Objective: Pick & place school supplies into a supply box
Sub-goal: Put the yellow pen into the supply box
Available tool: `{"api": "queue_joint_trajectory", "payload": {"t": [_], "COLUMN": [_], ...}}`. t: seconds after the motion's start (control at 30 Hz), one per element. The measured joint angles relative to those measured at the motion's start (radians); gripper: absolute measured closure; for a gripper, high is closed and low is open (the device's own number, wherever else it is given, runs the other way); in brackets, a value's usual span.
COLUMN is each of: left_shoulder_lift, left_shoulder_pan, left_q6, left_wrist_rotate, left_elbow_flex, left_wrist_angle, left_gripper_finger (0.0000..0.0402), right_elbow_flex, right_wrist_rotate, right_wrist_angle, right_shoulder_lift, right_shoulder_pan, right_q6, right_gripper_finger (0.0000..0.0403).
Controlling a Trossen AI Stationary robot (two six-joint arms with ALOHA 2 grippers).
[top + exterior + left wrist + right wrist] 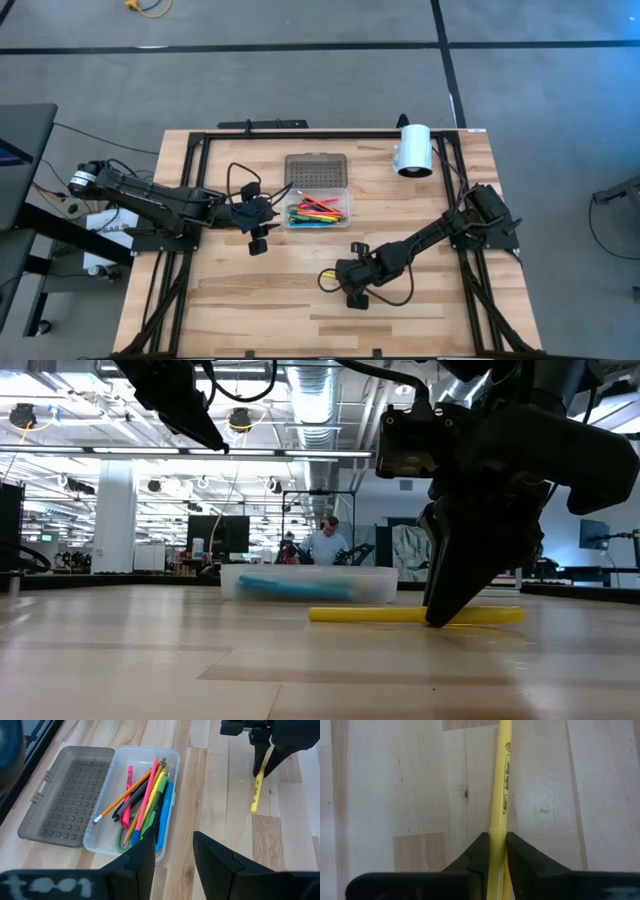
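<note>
Right gripper pinching yellow highlighter — tabletop-low

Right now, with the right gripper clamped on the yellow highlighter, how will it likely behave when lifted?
The yellow highlighter looks straight and rigid, so it probably won't droop. The right gripper pinches it near its middle, so it may tilt only a little. Its round, smooth barrel could roll if dropped.

This is a large open robotics lab or workshop. Beyond the wooden table, the low view shows a hall with exposed ceiling ducts, rows of strip lights, white columns, monitors and a person at a workstation. The floor is grey concrete.
</note>
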Motion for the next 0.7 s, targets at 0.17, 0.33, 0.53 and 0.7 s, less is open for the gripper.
{"api": "queue_joint_trajectory", "payload": {"t": [0.17, 0.33, 0.53, 0.7], "left_shoulder_lift": [0.0, 0.0, 0.0, 0.0], "left_shoulder_pan": [0.0, 0.0, 0.0, 0.0], "left_q6": [0.0, 0.001, 0.001, 0.009], "left_wrist_rotate": [0.0, 0.0, 0.0, 0.001], "left_elbow_flex": [0.0, 0.0, 0.0, 0.0], "left_wrist_angle": [0.0, 0.0, 0.0, 0.0], "left_gripper_finger": [0.0278, 0.0278, 0.0278, 0.0278], "right_elbow_flex": [0.021, 0.036, 0.062, 0.091], "right_wrist_rotate": [0.001, 0.01, 0.022, 0.027], "right_wrist_angle": [-0.011, -0.017, -0.061, -0.093], "right_shoulder_lift": [0.004, 0.006, 0.006, 0.005], "right_shoulder_pan": [0.0, -0.006, -0.014, -0.02], "right_q6": [0.0, 0.0, 0.0, -0.006], "right_gripper_finger": [0.0372, 0.037, 0.0372, 0.0375]}}
